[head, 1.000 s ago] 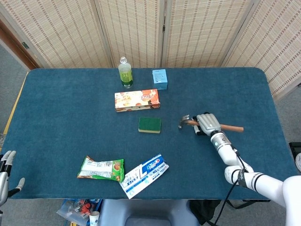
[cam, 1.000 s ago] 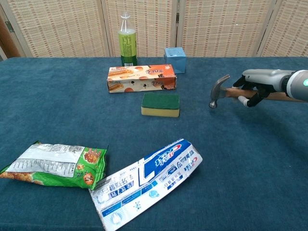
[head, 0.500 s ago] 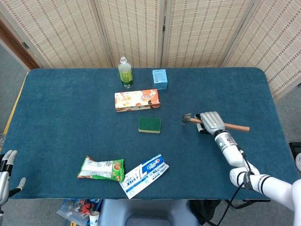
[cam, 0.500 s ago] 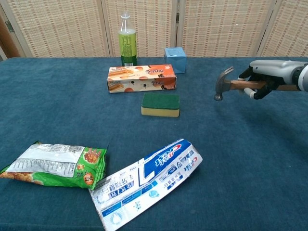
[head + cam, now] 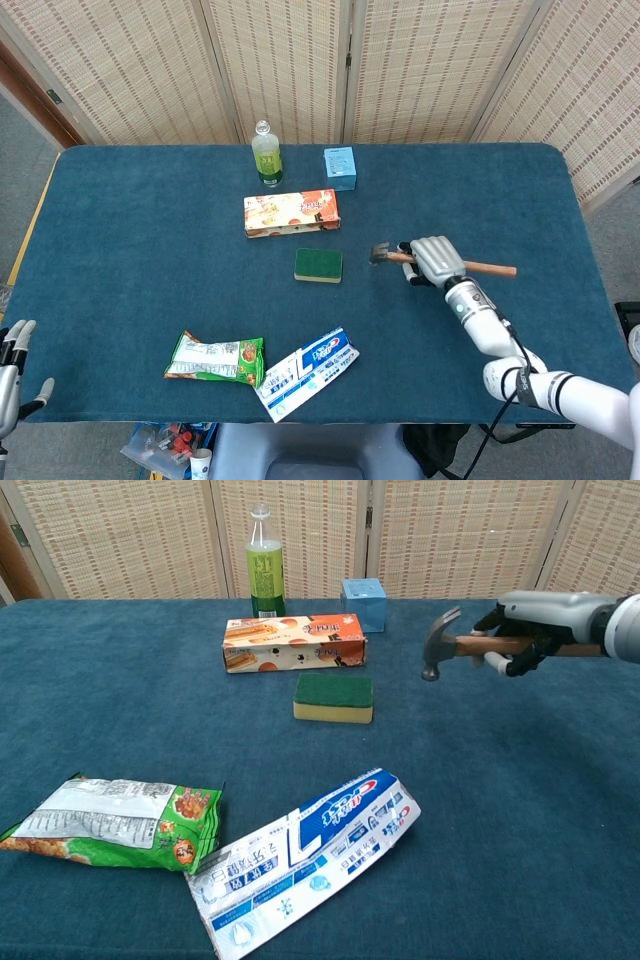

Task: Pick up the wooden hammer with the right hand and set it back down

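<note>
I am holding the wooden hammer (image 5: 455, 646) in the right hand (image 5: 530, 630), whose fingers are curling around the handle just behind the metal head, and the chest view shows the hammer lifted clear of the blue table (image 5: 150, 250), roughly level, with the head pointing left toward the green sponge (image 5: 333, 697). From the head view the handle's free end is sticking out to the right past the hand (image 5: 437, 260); I cannot quite tell from either view how firmly the fingers are closing underneath it. The pick-up half looks done to me, so what I am facing is the set-down. The grip sits close to the heavy head, which helps, but if it is loose the hammer could twist in my hand as I lower it. Drifting left would bring the head down near the sponge or the snack box (image 5: 293, 642) beyond it, so I am aiming for the bare cloth below the hand. Letting go too high would let it bounce. The left hand (image 5: 14, 372) is hanging off the near left corner with fingers spread, holding nothing.
</note>
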You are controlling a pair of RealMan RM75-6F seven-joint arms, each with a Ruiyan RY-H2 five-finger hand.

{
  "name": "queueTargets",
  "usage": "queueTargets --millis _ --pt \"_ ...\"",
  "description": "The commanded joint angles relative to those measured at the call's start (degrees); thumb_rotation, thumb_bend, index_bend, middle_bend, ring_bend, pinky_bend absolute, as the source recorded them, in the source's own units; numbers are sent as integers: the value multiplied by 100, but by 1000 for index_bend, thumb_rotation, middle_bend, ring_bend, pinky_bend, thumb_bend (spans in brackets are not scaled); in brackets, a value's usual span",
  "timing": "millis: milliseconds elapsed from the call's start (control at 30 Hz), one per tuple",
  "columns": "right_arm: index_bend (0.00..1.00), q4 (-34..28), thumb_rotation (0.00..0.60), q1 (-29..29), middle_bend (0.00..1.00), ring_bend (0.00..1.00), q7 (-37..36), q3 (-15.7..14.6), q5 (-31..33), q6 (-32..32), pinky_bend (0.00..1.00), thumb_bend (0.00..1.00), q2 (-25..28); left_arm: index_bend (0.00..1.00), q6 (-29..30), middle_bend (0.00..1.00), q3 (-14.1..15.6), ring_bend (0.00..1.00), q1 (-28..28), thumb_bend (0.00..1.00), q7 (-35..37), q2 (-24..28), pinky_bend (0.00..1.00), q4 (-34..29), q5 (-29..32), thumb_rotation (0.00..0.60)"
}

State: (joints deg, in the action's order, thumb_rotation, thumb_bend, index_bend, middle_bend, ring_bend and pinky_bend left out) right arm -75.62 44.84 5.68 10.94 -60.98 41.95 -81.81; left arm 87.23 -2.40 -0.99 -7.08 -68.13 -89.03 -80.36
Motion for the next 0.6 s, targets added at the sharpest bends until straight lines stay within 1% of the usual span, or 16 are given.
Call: queueTargets --millis 33,100,333,600 --pt "700 -93 600 120 854 673 91 67 16 -19 621 754 -63 13 15 38 4 54 -12 295 9 0 0 3 -4 600" --pt "700 -104 600 194 857 679 149 100 65 -41 651 754 -126 13 28 38 6 54 -25 295 26 1 0 11 -2 600" --pt "699 33 600 499 857 680 390 207 353 -169 651 755 -407 13 65 38 11 54 -82 295 124 11 0 76 29 600" --pt "700 267 600 723 861 684 612 253 614 -166 658 755 -679 13 41 38 -1 54 -87 295 195 -12 0 146 49 600"
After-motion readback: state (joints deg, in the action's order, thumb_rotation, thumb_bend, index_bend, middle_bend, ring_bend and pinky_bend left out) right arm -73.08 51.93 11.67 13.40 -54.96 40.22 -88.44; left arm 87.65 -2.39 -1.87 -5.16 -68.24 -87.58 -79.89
